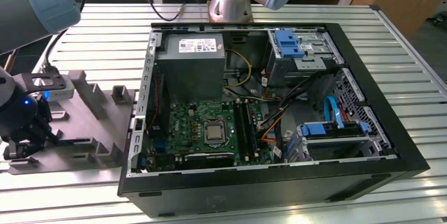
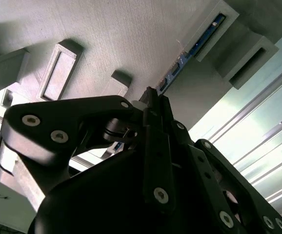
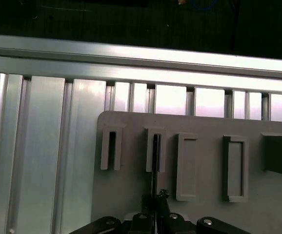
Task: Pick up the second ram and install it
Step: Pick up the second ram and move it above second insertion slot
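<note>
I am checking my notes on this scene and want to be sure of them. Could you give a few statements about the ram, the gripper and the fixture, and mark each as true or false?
1. The second ram stands on edge in a slot of the grey fixture plate. True.
2. The gripper is over the green board. False: it is at the fixture plate, right at the second ram.
3. The computer case lies open, its inside showing. True.
4. The fixture plate lies inside the computer case. False: it lies on the slatted table, at the exterior view's left of the case.
</note>
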Action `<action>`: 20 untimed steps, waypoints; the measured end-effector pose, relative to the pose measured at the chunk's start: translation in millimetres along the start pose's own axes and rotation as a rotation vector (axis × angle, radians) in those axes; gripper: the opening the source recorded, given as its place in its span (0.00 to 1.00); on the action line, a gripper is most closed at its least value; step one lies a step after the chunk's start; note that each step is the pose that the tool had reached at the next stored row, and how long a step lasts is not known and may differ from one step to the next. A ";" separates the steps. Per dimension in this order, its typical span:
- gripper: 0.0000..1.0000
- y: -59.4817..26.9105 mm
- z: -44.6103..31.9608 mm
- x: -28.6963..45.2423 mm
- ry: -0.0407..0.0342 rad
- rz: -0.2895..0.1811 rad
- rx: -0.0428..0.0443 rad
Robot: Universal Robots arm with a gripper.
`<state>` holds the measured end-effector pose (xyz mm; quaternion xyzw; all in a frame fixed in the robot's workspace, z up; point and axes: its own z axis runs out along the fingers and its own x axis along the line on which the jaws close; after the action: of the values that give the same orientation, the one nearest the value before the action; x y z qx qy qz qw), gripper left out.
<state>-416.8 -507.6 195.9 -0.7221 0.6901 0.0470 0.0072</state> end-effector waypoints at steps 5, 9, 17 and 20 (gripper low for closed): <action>0.15 0.0 0.3 0.7 -0.0002 0.000 0.0003; 0.15 0.0 0.0 1.2 0.0000 0.000 0.0000; 0.15 0.1 -1.4 1.1 -0.0002 0.000 0.0002; 0.15 0.1 0.2 1.3 0.0001 0.000 -0.0001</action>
<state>-416.8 -508.9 195.6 -0.7221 0.6901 0.0470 0.0072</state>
